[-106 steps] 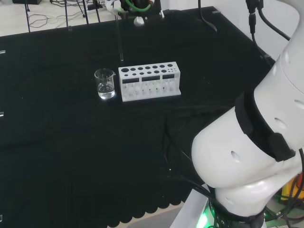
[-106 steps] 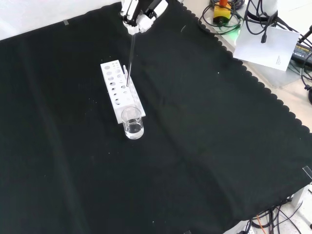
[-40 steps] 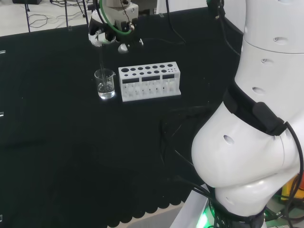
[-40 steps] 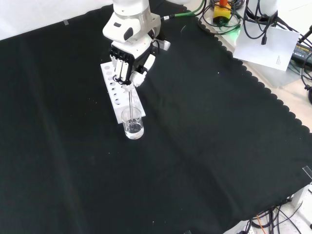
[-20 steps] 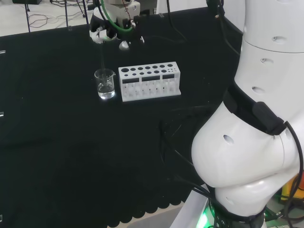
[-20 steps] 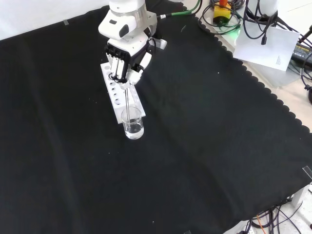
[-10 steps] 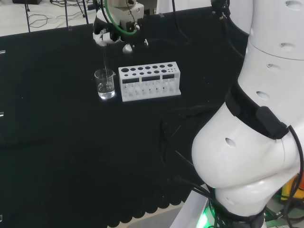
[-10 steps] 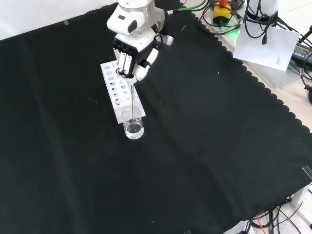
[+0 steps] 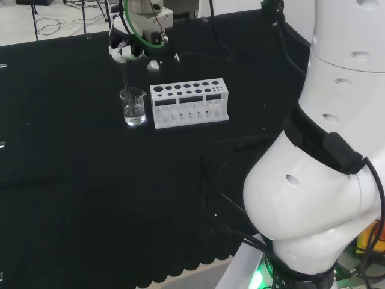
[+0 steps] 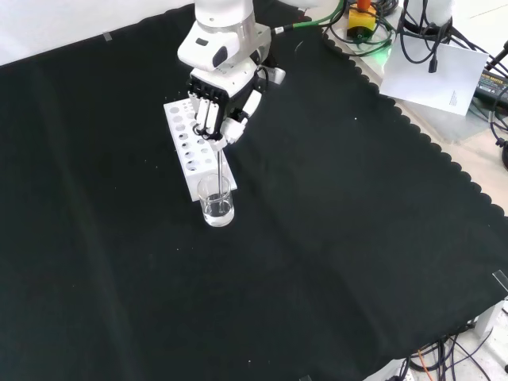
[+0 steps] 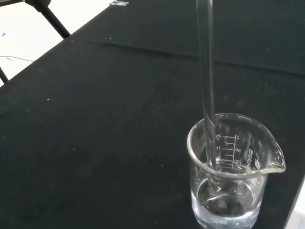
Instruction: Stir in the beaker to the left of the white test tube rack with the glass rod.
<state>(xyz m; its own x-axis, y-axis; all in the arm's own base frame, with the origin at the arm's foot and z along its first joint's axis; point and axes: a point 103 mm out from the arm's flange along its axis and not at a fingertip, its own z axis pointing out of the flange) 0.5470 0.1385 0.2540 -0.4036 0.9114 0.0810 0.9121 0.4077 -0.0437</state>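
Black and white hand [image 10: 223, 107] curled round thin clear glass rod [image 11: 206, 86]; rod tip sits in liquid inside small clear glass beaker [image 10: 216, 200]; white test tube rack [image 9: 190, 103] just beside beaker.

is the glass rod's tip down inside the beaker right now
Yes, in the wrist view the glass rod passes the rim of the beaker and its lower end reaches the clear liquid at the bottom.
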